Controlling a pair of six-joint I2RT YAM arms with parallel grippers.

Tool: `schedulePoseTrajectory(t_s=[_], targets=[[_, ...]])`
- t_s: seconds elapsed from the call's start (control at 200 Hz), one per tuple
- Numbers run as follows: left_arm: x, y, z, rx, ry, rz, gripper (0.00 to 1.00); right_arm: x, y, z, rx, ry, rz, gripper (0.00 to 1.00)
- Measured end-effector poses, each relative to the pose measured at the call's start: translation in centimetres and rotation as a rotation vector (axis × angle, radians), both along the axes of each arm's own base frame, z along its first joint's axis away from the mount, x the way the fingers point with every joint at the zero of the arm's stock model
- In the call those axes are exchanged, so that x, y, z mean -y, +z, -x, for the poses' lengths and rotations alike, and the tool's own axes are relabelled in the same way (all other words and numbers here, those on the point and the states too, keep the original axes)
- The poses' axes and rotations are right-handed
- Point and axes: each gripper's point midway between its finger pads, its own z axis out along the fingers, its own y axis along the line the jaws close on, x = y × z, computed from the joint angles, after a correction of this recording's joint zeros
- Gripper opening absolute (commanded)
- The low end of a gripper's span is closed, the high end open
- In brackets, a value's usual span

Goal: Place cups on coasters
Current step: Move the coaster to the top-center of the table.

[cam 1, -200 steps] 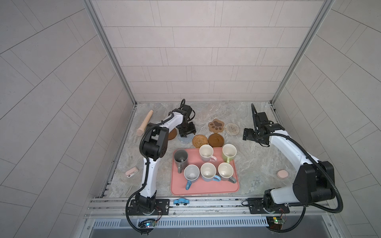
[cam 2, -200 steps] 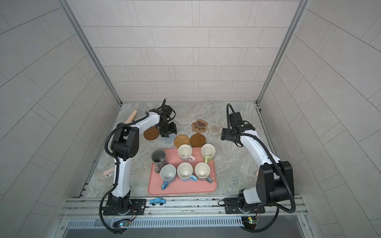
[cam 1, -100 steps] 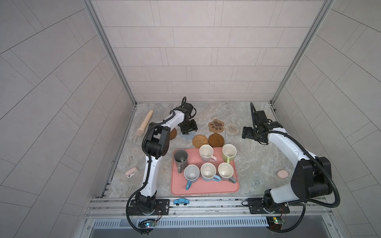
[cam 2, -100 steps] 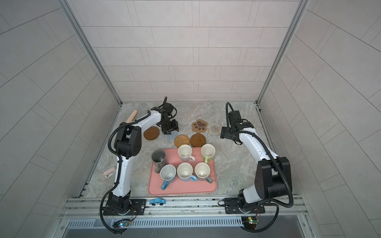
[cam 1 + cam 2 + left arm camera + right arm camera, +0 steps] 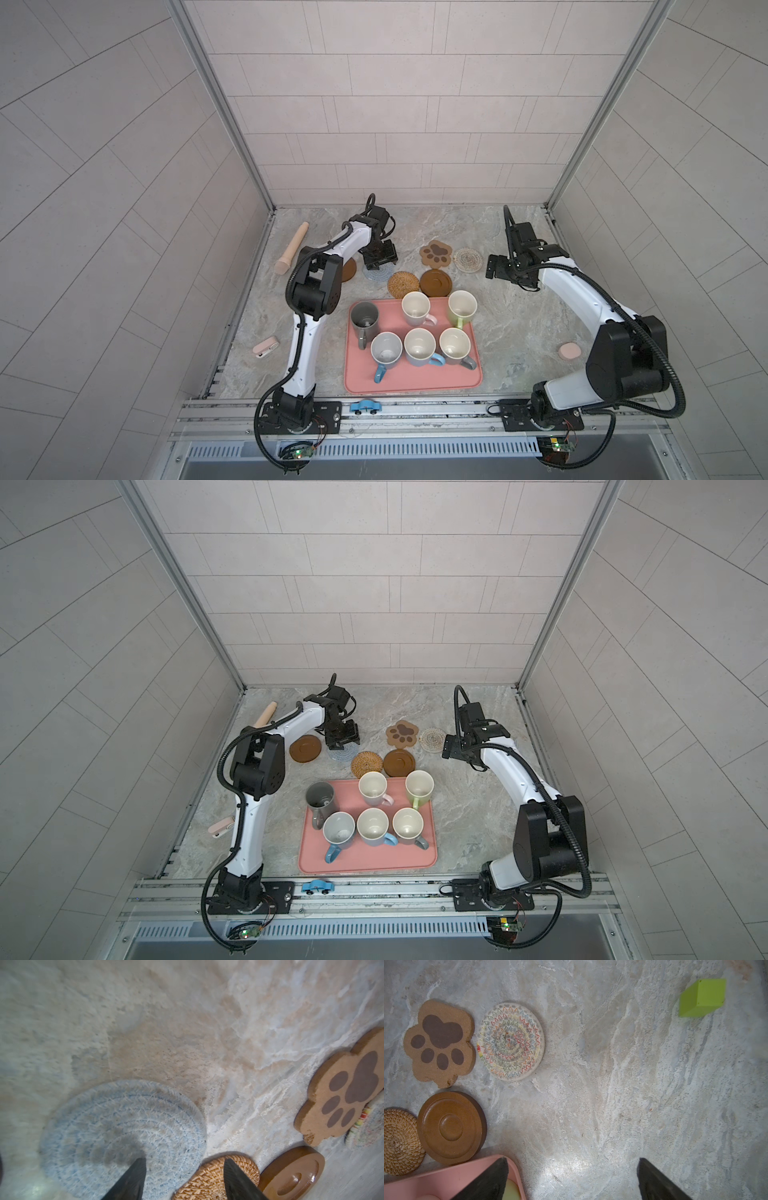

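**Six cups in the tray, every coaster bare**

My left tool (image 5: 184,1160) hung open and empty, low over the blue coaster (image 5: 116,1126), with the rattan coaster (image 5: 199,1180) just beside it. My right tool (image 5: 573,1159) stood wide open, gripping nothing, over bare counter (image 5: 612,1084) near a far corner of the tray (image 5: 436,1184).

All six cups (image 5: 419,347) stood upright in that tray, so I judged the placing not yet begun. To do it well, I would take the green cup (image 5: 461,307), the nearest to my right tool. I would lift it straight up clear of its neighbours and set it centred on the cream coaster (image 5: 510,1041).

The coasters were crowded. The paw coaster (image 5: 440,1043) lay touching or all but touching the cream one. A wooden disc (image 5: 450,1126) sat close against the rattan coaster and the tray's edge, so handles might knock. The second wooden disc (image 5: 305,749) lay beside my left arm. The green block (image 5: 702,997) and the wooden roller (image 5: 292,253) were well apart.
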Motion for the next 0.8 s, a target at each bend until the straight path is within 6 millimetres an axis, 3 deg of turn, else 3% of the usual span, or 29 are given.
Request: schedulePoseTrajectory(t_s=[0.19,0.37,0.575,0.801], targets=[[0.1,2.0,-1.2,0.049,-0.011,-0.003,0.67,-0.1,1.4,-1.2,0.038,0.003,-0.004,0.98],[0.0,2.8,-1.0,0.052,-0.013,-0.002,0.67,-0.4,2.7,-2.3,0.067,0.019,-0.007,0.98],[0.7,4.3,-0.4,0.067,-0.032,0.012,0.67,-1.4,1.4,-3.7,0.031,0.054,-0.029,0.97],[3.3,4.3,1.6,0.04,-0.093,0.033,0.67,-3.2,0.4,-5.2,0.005,0.116,-0.04,0.97]])
